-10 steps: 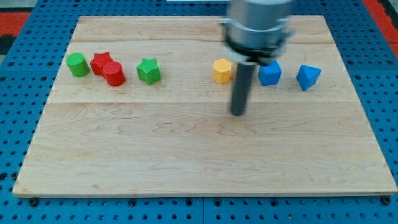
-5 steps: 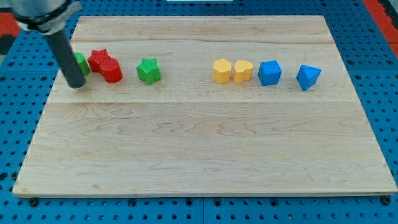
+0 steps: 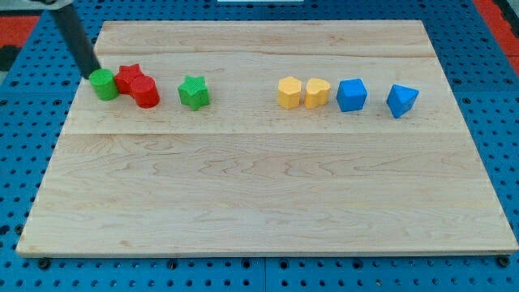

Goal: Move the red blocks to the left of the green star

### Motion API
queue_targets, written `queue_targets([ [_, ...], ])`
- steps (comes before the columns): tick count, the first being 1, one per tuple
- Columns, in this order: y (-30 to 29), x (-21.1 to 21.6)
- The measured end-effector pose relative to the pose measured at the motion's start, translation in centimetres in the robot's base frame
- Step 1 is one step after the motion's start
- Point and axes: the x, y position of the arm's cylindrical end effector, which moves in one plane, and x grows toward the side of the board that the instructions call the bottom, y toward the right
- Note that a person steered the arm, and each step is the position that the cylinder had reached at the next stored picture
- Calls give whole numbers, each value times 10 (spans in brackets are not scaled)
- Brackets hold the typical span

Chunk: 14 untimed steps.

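A red star (image 3: 129,77) and a red cylinder (image 3: 146,92) touch each other at the view's upper left, left of the green star (image 3: 194,92). A green cylinder (image 3: 103,83) sits against the red star's left side. My tip (image 3: 89,71) is just up and left of the green cylinder, close to it or touching it. The rod leans up toward the view's top left corner.
To the view's right in the same row stand a yellow hexagon (image 3: 289,92), a yellow heart-like block (image 3: 317,92), a blue block (image 3: 351,94) and another blue block (image 3: 402,100). The wooden board (image 3: 268,195) lies on a blue pegboard.
My tip moved from the board's middle to the far left, then from below-left of the green cylinder to its upper left. The red blocks shifted slightly left.
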Motion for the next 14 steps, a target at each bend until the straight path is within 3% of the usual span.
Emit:
queue_targets([
  [4,22,-9],
  [5,45,-30],
  [6,93,-25],
  [7,69,-7],
  [8,66,-12],
  [10,7,-5],
  [12,19,2],
  [14,19,51],
])
